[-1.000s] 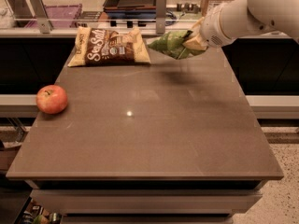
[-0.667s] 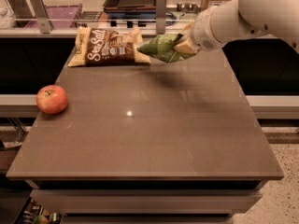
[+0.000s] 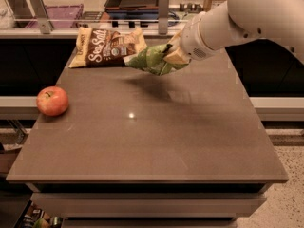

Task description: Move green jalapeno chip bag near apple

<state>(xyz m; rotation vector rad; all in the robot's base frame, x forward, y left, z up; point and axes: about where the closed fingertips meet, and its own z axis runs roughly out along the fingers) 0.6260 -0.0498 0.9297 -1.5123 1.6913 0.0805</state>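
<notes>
Brown matte tabletop (image 3: 156, 141) fills the view, with a counter and dark trays behind it. Above its far side the robot's white arm (image 3: 237, 18) reaches in from the right, and the gripper (image 3: 173, 56) has its jaws closed tight on the small crinkly green jalapeno chip bag (image 3: 148, 60), which hangs clear of the surface with its shadow below. Over the last second the bag has travelled leftward and a little lower, so it now overlaps the right end of the larger tan-and-brown Sea Salt chip bag (image 3: 107, 46) lying at the back. The round red apple (image 3: 52, 100) sits at the left edge, well apart from the carried bag, so the transport looks underway but not yet finished.
</notes>
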